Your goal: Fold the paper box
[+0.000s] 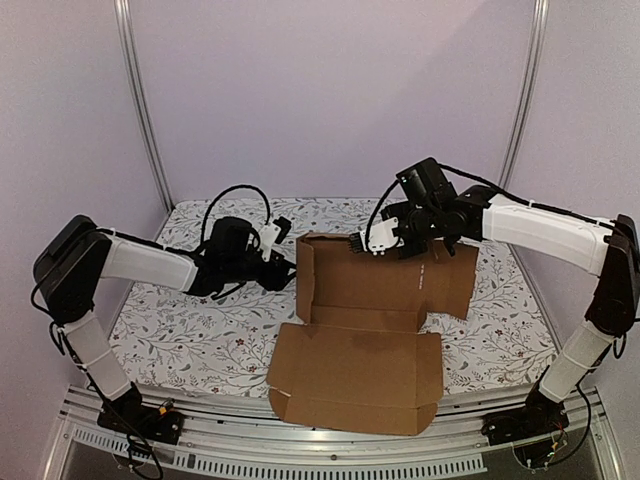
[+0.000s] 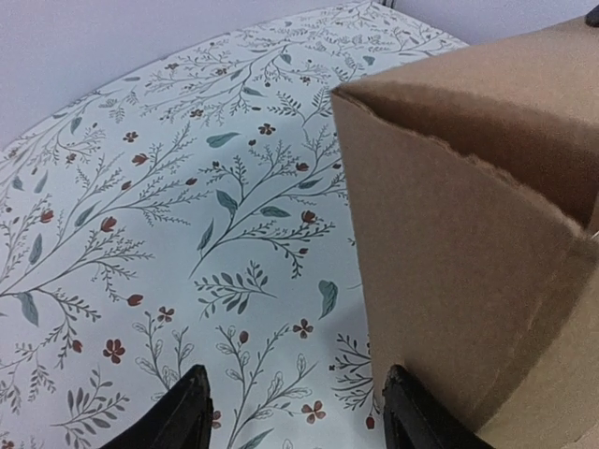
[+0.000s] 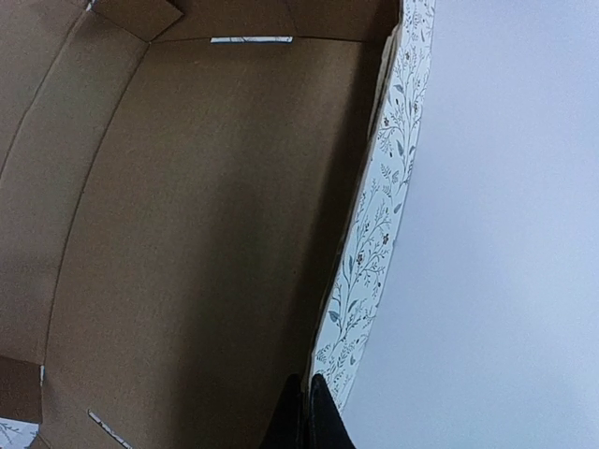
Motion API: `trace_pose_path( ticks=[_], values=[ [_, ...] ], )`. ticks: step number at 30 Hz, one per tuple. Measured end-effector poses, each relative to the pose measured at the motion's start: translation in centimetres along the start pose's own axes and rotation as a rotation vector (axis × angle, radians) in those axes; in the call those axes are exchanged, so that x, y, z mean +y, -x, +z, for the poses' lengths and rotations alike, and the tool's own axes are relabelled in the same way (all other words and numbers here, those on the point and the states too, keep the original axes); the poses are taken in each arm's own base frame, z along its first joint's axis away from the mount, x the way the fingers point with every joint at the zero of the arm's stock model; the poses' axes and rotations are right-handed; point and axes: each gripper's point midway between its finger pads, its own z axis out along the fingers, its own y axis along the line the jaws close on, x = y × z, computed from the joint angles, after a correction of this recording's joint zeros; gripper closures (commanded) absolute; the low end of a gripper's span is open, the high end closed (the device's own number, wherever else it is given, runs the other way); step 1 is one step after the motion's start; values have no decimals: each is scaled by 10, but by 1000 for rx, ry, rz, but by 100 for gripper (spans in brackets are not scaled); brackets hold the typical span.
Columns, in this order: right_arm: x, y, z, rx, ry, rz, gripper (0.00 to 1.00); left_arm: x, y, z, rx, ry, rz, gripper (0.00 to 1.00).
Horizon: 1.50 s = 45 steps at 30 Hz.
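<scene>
The brown paper box [image 1: 360, 330] lies partly folded at the table's middle, its lid panel flat toward the near edge and its back and left walls raised. My right gripper [image 1: 372, 243] is at the back wall's top edge. In the right wrist view it [image 3: 309, 379] is shut on that thin cardboard edge, with the box's inside [image 3: 206, 215] spread to the left. My left gripper [image 1: 288, 265] hovers just outside the raised left wall. In the left wrist view it [image 2: 295, 379] stands open over the cloth, its right finger [image 2: 412, 416] close beside the wall's corner [image 2: 468, 234].
A floral tablecloth [image 1: 200, 330] covers the table. Metal posts [image 1: 145, 110] and pale walls stand behind it. A perforated rail [image 1: 300, 455] runs along the near edge between the arm bases. A black cable [image 1: 235, 195] loops over the left arm.
</scene>
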Motion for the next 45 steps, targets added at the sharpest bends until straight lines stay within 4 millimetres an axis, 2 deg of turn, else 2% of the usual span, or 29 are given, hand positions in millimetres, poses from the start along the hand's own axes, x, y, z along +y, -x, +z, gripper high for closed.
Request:
trace_pose_path(
  ticks=[6, 13, 19, 23, 29, 35, 40, 45],
  values=[
    [5, -1, 1, -1, 11, 18, 100, -10, -4, 4, 8, -21, 8, 36],
    [16, -6, -5, 25, 16, 17, 100, -32, -20, 9, 31, -76, 25, 32],
    [20, 0, -13, 63, -40, -33, 100, -42, -46, -4, 38, -97, -6, 32],
    [12, 5, -14, 70, -87, -41, 100, -47, -51, -15, 28, -115, -23, 31],
    [-6, 7, -14, 72, -162, -43, 100, -52, -44, -21, -8, -127, -20, 30],
    [-25, 12, 0, 67, -233, -55, 100, -44, -27, -22, -43, -75, -2, 27],
    [-34, 14, 9, 62, -258, -55, 100, -35, -5, -16, -81, -19, 14, 30],
    [-37, 14, 9, 57, -269, -61, 100, -32, 3, -6, -84, -3, 34, 36]
  ],
)
